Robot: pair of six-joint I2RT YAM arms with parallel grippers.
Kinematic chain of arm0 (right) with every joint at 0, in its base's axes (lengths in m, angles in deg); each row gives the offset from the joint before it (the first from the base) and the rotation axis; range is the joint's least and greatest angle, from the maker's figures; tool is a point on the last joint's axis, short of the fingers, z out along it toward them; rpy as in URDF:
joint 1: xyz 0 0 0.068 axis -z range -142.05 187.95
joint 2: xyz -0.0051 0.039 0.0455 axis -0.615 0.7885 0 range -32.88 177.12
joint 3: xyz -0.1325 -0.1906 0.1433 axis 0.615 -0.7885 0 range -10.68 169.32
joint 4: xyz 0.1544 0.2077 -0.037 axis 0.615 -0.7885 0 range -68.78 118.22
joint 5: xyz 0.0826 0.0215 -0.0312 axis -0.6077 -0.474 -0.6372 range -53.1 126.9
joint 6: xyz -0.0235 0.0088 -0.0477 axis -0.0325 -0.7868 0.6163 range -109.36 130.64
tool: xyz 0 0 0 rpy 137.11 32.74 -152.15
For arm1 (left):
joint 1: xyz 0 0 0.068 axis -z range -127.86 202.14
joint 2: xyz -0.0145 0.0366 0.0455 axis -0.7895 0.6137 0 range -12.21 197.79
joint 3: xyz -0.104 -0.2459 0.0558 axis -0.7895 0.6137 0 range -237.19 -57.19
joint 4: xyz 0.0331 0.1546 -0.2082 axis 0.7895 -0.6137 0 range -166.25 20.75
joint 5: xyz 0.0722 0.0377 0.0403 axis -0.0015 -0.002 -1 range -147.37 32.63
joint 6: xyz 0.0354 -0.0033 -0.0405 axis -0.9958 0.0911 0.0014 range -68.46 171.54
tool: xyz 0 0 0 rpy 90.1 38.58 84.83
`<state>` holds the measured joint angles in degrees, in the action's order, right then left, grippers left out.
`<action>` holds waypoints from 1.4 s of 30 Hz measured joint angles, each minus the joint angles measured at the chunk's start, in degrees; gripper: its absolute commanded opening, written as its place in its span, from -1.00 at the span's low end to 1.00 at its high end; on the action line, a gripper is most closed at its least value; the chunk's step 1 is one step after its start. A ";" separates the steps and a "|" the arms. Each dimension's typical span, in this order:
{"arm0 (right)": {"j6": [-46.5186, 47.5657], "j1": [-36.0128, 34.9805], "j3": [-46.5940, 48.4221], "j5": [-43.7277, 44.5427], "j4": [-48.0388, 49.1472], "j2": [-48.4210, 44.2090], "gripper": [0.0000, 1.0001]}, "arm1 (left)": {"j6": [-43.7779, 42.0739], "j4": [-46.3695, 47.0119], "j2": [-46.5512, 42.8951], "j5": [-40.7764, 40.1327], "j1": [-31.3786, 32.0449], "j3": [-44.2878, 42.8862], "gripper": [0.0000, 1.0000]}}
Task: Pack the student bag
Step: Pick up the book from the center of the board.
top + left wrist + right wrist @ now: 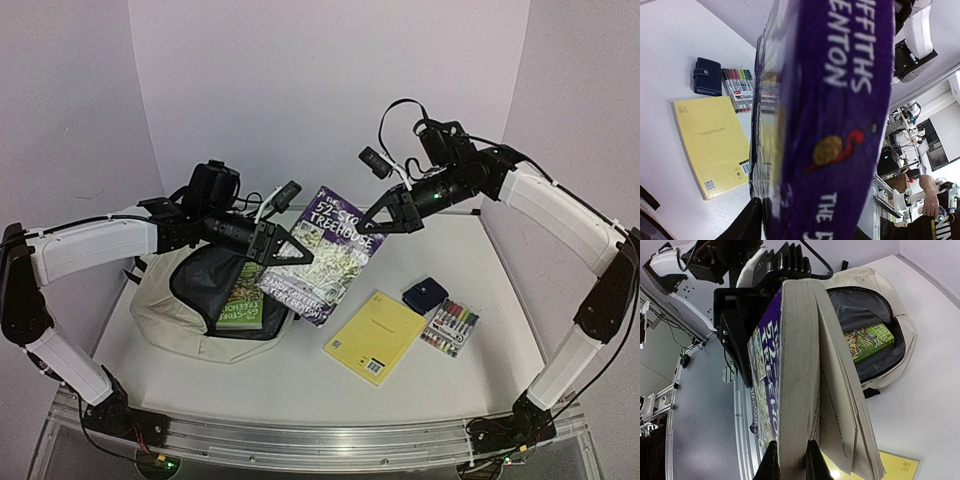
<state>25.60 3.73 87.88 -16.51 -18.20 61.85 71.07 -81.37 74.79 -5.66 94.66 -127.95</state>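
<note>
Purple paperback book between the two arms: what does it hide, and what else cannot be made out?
- Left wrist view: the purple paperback book, blurred, hides whether the left gripper jaws clamp it.
- Right wrist view: it covers part of the yellow paper notepad.
- Top view: it overlaps the green book inside the cream fabric backpack; deeper contents unseen.

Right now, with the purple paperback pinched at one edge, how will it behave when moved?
Probably floppy: loose pages of the purple paperback fan out past the right gripper. Likely light for its size, since a fingertip pinch seems to hold it aloft. Pages may snag at the mouth of the student bag.
</note>
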 measured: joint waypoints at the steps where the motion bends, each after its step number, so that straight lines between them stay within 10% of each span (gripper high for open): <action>1: 0.00 -0.26 0.00 -0.13 0.00 0.00 -1.00 | 0.26 0.23 -0.04 0.11 0.04 -0.01 -0.37; 4: -0.12 -1.04 0.00 -0.33 -0.13 0.00 -0.91 | 0.67 0.40 -0.04 0.16 0.31 -0.02 -0.71; 9: -2.51 -1.01 0.27 0.99 -0.11 0.00 0.72 | 1.76 0.91 -0.64 -1.03 0.88 0.06 -1.00; 11: -5.02 -1.01 0.86 1.79 1.00 0.00 0.94 | 3.02 1.76 -1.37 -3.20 1.08 0.54 -0.99; 34: -47.97 -1.50 -18.92 -8.33 46.95 -0.46 0.97 | 25.26 32.08 -10.49 -22.95 0.97 12.91 -1.00; 42: -58.03 -2.94 -20.88 -11.80 60.96 -0.26 0.02 | 28.71 37.14 -10.49 -22.78 0.97 13.89 -1.00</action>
<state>-32.43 0.79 67.00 -28.31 42.76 61.60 99.77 -44.23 64.30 -28.44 95.63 -114.07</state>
